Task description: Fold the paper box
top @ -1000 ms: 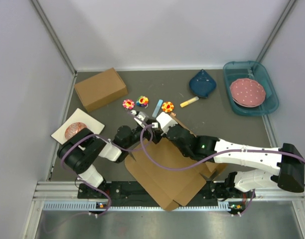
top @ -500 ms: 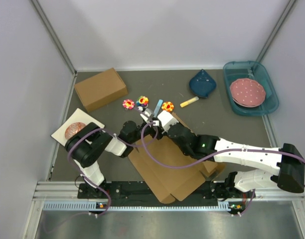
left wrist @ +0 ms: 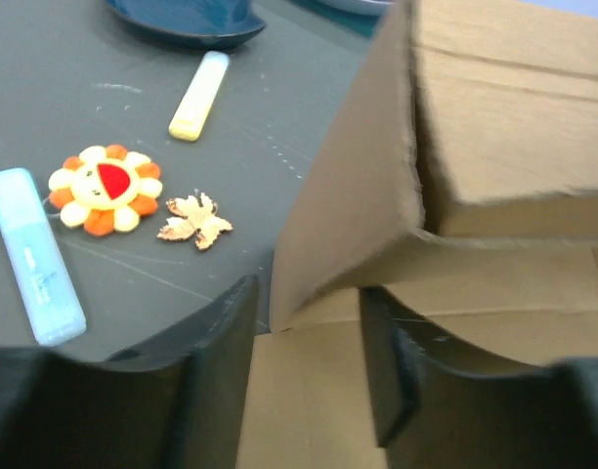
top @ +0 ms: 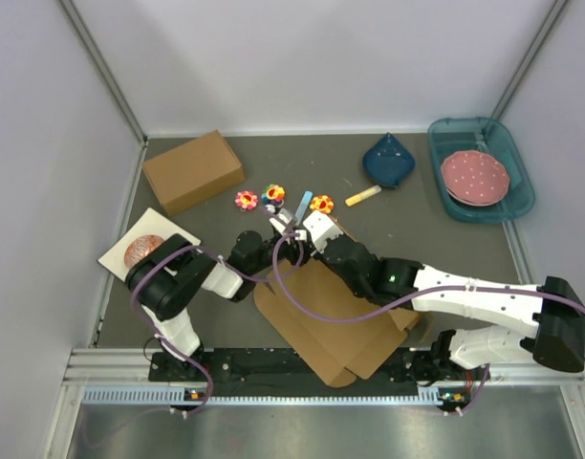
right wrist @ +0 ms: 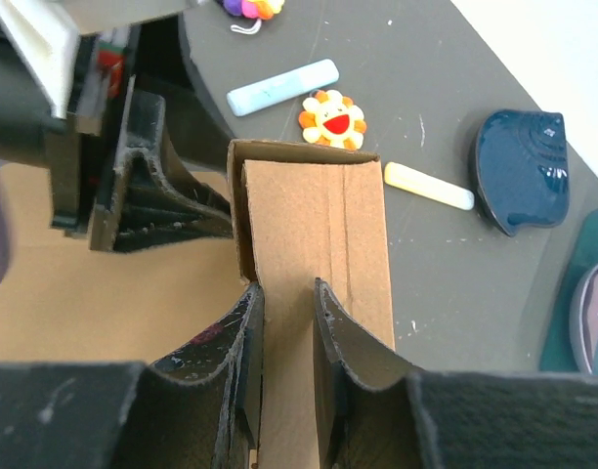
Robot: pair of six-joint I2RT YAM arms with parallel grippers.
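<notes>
Lying mostly flat at the 6 o'clock side of the dark table [top: 417,229], the paper box [top: 321,335] is a brown die-cut sheet with one flap standing up at its 12 o'clock edge. A chunkier cardboard box [top: 193,171] sits at 10 o'clock, and a teal tray [top: 460,134] holding a pink plate [top: 474,177] sits at 2 o'clock. The right gripper [right wrist: 287,293] pinches the raised flap between its two nearly closed fingers. The left gripper [left wrist: 304,332] has its fingers spread apart, straddling that flap's lower corner. Just beyond the flap, toward 12 o'clock, lie a pale blue marker [left wrist: 35,256] and an orange flower toy [left wrist: 104,189]
</notes>
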